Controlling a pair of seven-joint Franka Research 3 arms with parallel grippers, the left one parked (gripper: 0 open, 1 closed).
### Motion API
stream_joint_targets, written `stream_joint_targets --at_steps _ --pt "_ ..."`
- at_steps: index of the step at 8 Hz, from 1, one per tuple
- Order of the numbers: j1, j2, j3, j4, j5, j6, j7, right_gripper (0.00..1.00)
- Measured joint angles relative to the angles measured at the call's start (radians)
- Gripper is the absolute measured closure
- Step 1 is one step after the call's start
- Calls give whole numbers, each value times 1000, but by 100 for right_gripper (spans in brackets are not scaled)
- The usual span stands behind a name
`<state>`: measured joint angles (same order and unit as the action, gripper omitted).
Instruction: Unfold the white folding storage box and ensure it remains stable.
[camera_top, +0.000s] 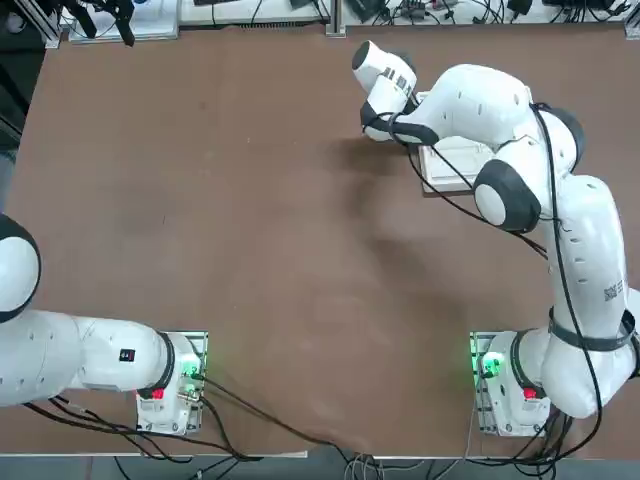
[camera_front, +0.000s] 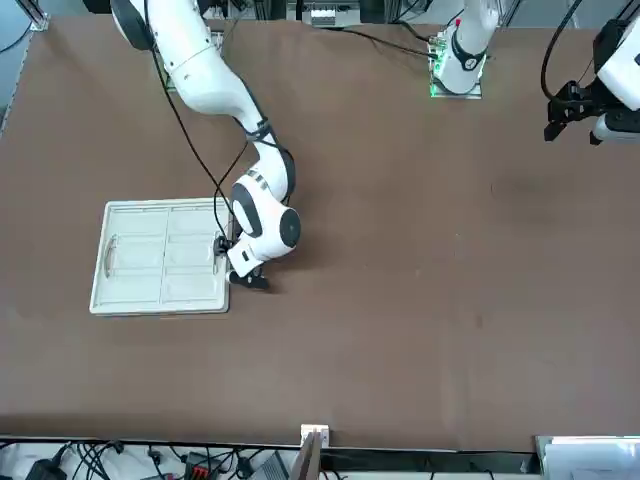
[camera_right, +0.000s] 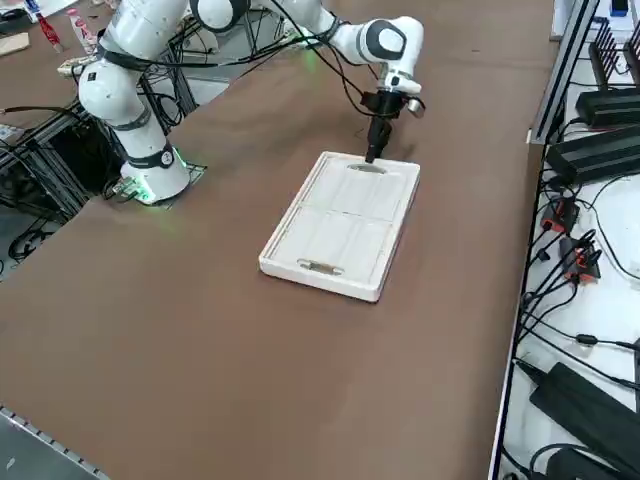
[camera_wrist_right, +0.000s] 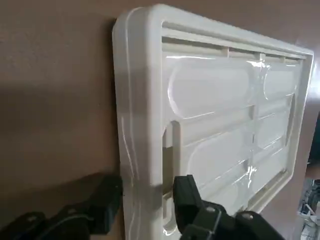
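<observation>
even overhead light is washing the worktop (camera_top: 250, 250) brightly; my arm is casting a soft shadow there. glare is streaking the white folding storage box (camera_wrist_right: 215, 125), and my fingers (camera_wrist_right: 187, 200) are blurring close up.

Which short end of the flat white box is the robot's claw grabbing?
The short rim beside the right gripper, the end facing the table's middle. Its fingers straddle that rim of the white folding storage box; the opposite short end, by the table's side edge, is untouched.

Brown table (camera_front: 420, 260), white folding storage box (camera_front: 160, 257) laid flat (still folded) directly upon it, near one edge
</observation>
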<state>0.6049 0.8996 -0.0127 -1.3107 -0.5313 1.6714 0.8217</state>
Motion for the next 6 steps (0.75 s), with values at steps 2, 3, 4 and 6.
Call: stream_joint_targets --at_steps 2,3,4,6 --pt "0 0 0 0 0 -5 -1 44" --pt "0 0 -1 0 0 -7 -1 48" --pt "0 0 0 0 0 -9 -2 56" --pt "2 0 1 0 0 -6 -2 74"
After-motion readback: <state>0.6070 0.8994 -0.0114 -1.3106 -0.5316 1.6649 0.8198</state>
